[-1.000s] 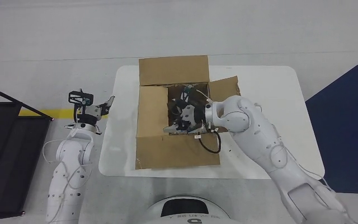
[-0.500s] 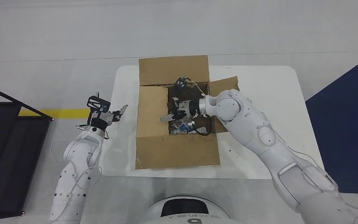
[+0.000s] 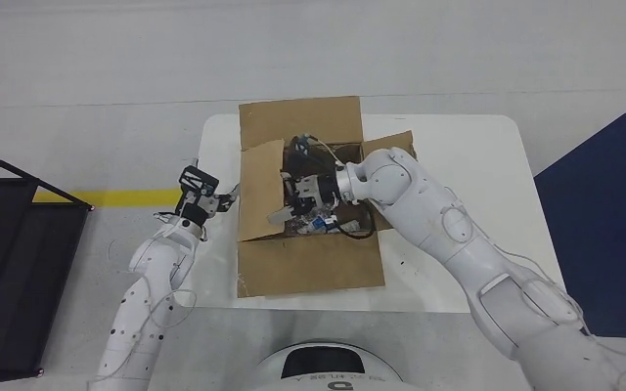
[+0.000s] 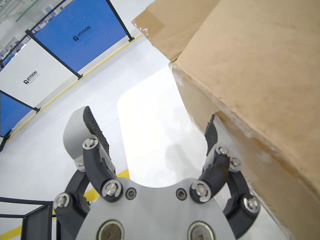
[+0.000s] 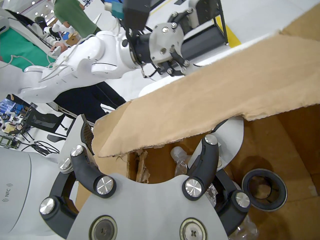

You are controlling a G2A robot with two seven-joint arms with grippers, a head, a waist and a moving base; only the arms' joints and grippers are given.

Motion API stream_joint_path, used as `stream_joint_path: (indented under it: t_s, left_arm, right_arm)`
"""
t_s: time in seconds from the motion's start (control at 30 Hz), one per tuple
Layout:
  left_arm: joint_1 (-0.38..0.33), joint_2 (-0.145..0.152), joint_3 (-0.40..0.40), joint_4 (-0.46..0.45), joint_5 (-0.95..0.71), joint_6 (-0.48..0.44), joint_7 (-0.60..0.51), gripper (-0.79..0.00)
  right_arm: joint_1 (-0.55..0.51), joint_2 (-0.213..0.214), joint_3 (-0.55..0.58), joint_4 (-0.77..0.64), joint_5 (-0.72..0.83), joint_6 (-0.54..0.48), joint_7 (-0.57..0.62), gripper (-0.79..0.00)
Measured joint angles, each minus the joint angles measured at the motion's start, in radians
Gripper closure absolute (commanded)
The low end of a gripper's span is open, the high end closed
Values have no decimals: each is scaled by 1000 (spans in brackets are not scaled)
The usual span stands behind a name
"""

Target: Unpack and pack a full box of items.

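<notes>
Box [image 3: 303,266]: cardboard, flaps open, on the white table [image 3: 460,147], toward its left half.
Left flap [image 3: 258,191]: raised and tilted inward over the opening.
Right gripper [image 5: 155,126]: at the box mouth, fingers wide apart, one on each side of the left flap's torn edge; not clamped on it.
Left gripper [image 4: 150,116]: fingers wide apart, holding nothing, just outside the box's left wall; one fingertip [image 4: 211,128] right at the wall, contact unclear.
Contents: black ring [image 5: 265,191] on the box floor; clear plastic wrap [image 5: 181,162] near it.
</notes>
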Motion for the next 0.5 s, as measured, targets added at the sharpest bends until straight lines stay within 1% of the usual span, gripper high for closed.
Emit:
stream_joint_path:
  t_s: [0.07,0.27,0.4,0.5]
  left_arm:
    - [-7,-2,19,-11,7,10,-1,-785]
    - [-21,-5,48,-31,9,37,-7,-785]
    - [-30,-5,16,-24,-48,58,-14,-785]
    - [-31,-2,-36,-13,-102,70,-15,-785]
  right_arm:
    - [-2,2,5,-32,-23,-22,-16,-785]
    - [-26,13,28,-134,-121,-23,-64,-785]
    - [-45,22,46,-190,-178,-20,-89,-785]
    - [-40,20,39,-215,-202,3,-88,-785]
